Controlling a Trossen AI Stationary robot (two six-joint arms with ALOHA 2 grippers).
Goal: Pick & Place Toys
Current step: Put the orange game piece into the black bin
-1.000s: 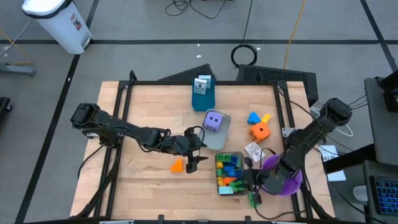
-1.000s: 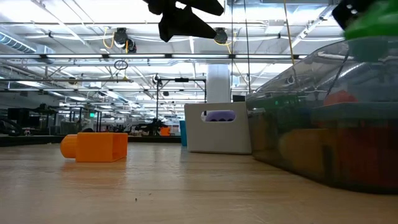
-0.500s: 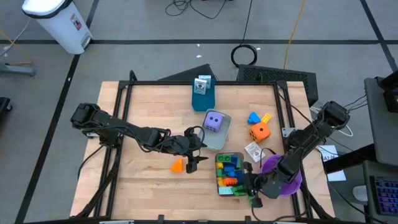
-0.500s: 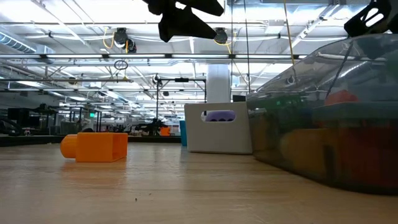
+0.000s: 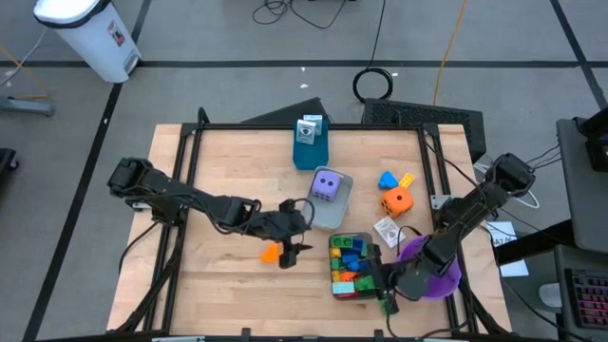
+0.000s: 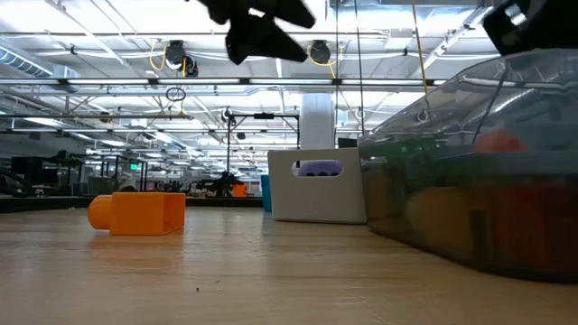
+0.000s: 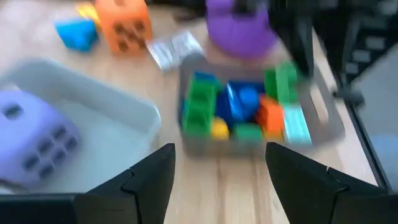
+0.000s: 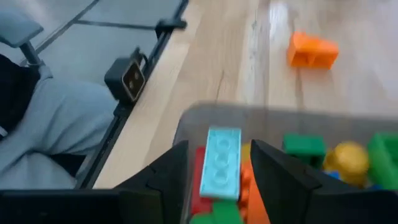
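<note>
- Lots of bricks (image 5: 350, 263) already sit in one grey tray (image 5: 364, 293), and the purple dice (image 5: 326, 185) sits in the other.
- Left on the worktop (image 5: 223, 171): an orange brick (image 5: 272, 253), the orange dice (image 5: 396, 200) and a blue piece (image 5: 387, 180).
- The left pincer (image 5: 289, 255) hangs spread and empty beside the orange brick.
- The right pincer (image 8: 214, 180) is spread over the brick tray, holding nothing.

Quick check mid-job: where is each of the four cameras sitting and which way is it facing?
High: overhead, looking straight down; both arms show.
Low: at tabletop height, looking level across at the orange brick; dark arm parts overhead.
Left wrist: behind the open left gripper, facing the brick-filled tray.
Right wrist: behind the open right gripper, over that tray.
Shared: both wrist views show the light-blue brick.
</note>
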